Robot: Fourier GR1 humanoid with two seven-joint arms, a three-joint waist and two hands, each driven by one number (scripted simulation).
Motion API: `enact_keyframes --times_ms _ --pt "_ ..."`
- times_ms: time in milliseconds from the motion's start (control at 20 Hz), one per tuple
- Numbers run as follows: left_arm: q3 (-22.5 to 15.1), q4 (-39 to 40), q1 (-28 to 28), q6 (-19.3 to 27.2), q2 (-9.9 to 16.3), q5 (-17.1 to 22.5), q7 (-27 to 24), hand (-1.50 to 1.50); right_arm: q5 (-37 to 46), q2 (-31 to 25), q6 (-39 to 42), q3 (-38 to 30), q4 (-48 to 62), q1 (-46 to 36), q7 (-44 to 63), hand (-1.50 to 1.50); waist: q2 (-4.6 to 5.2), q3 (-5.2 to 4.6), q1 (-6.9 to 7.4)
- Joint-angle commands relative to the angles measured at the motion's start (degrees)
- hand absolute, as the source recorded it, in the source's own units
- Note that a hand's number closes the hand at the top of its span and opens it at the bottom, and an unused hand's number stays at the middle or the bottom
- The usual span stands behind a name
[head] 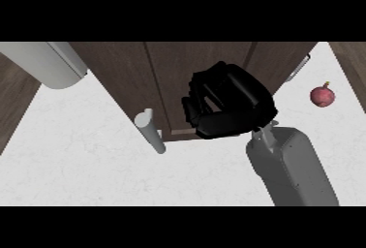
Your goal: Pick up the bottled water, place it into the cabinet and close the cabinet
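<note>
The right hand [229, 104], black on its grey forearm, is hovering over the front of the dark brown wooden cabinet [193, 63] with its fingers curled in, and I cannot tell if it is holding anything inside them. The bottled water is not showing anywhere, so it is either hidden in that hand or already inside the cabinet. A long pale grey handle [151, 131] is sticking out to the left of the hand, a small red fruit [322, 96] is lying on the white speckled worktop [85, 169] far right, and the left hand is out of sight.
</note>
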Motion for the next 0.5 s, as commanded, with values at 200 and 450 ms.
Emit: enact_keyframes --times_ms 200,450 --pt "4.62 -1.09 0.86 -2.63 -3.01 2.73 3.55 -1.5 0.93 -0.26 8.71 -4.39 17.71 -8.89 -7.41 1.5 0.17 0.04 -0.6" --pt "7.11 2.75 2.06 -9.07 -3.42 3.94 4.09 -1.5 1.06 0.92 8.15 -5.74 22.16 -14.69 -6.16 1.5 0.03 -0.01 -0.18"
